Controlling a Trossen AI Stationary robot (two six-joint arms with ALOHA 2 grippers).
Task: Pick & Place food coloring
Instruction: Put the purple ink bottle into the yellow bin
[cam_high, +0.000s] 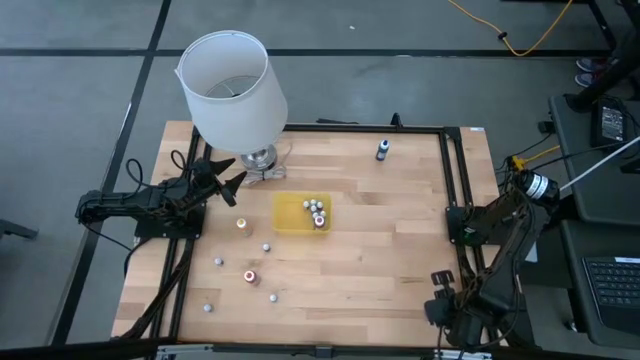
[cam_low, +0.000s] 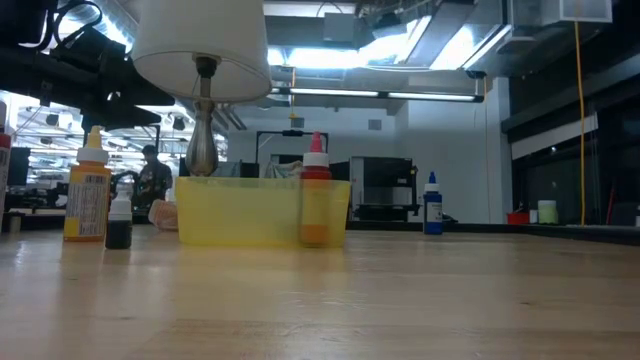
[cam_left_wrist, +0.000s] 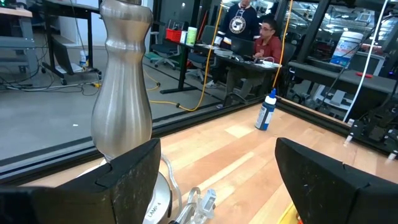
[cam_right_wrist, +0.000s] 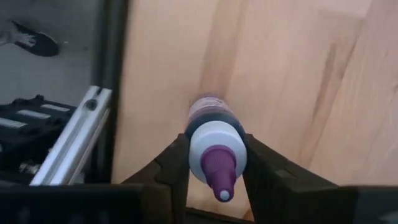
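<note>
Currently a purple-tipped food coloring bottle (cam_right_wrist: 213, 146) is pinched just under its white collar between the fingers of the right gripper (cam_right_wrist: 214, 163), above the table (cam_right_wrist: 298, 74) near its right edge. Being light, smooth and probably squeezable, it is best held gently by the neck. Beside the lamp (cam_left_wrist: 121, 81), the left gripper (cam_left_wrist: 217, 180) is held wide open.

On the surface (cam_high: 380, 250), the tray (cam_high: 290, 215) holding several bottles (cam_high: 316, 209) sits just right of the lamp (cam_high: 232, 90), with more bottles (cam_high: 250, 275) scattered nearby.
</note>
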